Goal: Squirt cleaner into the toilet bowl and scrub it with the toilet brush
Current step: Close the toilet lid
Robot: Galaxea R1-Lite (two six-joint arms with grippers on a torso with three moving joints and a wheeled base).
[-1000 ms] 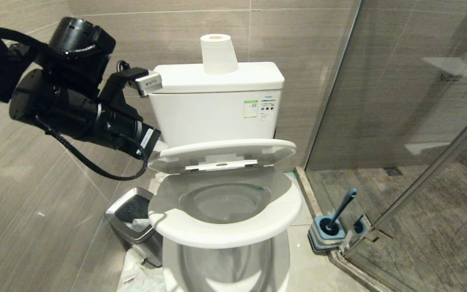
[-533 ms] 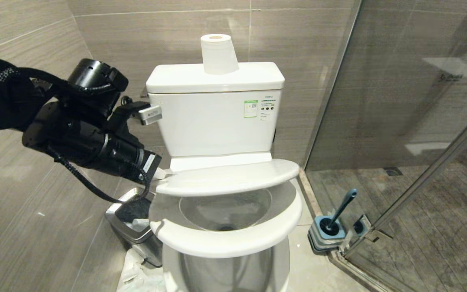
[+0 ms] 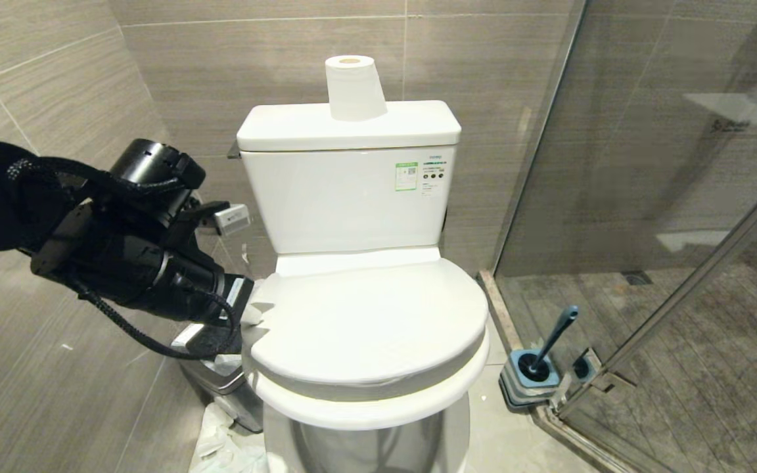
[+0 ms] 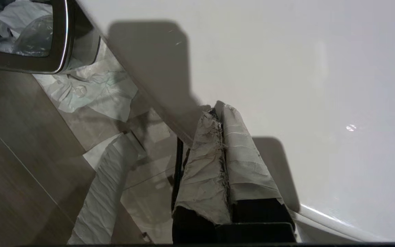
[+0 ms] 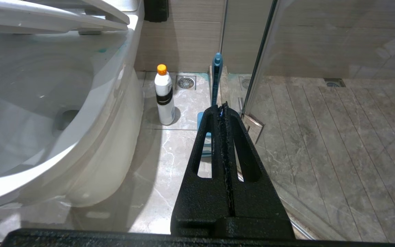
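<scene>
Pushing down the toilet bowl (image 3: 365,401) lid (image 3: 368,322), left gripper (image 4: 218,109).
Its paper-wrapped fingers (image 4: 242,151) are pressed together, empty; the right gripper (image 5: 223,108), likewise together, hangs near the toilet brush (image 3: 552,341).

1 toilet bowl (image 3: 365,407), 1 toilet brush (image 3: 552,341), 1 bin (image 3: 221,384)

Tiled bathroom, probably domestic, toilet bowl (image 3: 365,341), glass shower screen (image 3: 667,164), paper roll (image 3: 352,85), bin (image 3: 217,378)

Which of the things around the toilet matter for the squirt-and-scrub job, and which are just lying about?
For the job:
- toilet, lid nearly down
- toilet brush in its holder
- white bottle with orange cap, probably the cleaner

Lying about:
- paper roll on the tank
- bin
- crumpled paper on the floor
</scene>
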